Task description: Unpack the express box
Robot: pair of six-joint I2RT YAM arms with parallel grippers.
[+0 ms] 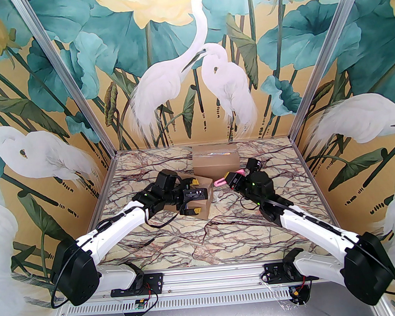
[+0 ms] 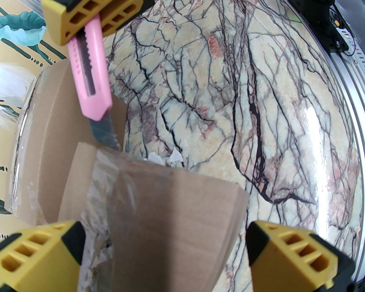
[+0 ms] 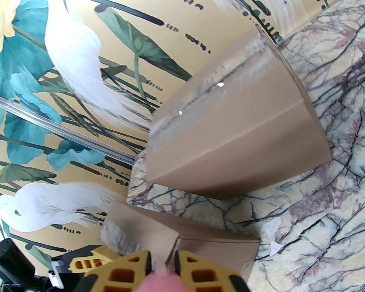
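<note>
Right gripper (image 3: 162, 268) holds pink knife (image 2: 91, 77) at small box (image 2: 171, 214); larger box (image 3: 242, 137) behind.

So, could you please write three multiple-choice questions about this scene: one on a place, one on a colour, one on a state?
1. Where does the larger box stand relative to the smaller box?
A) nearer the back wall
B) on top of it
C) nearer the arms

2. What colour is the knife in the right gripper?
A) blue
B) pink
C) green

3. How is the left gripper?
A) shut on a knife
B) shut on nothing
C) open

Answers:
1 A, the top view shows it behind the smaller box.
2 B, its handle is pink.
3 C, its fingers stand apart, one on either side of the smaller box.
</note>
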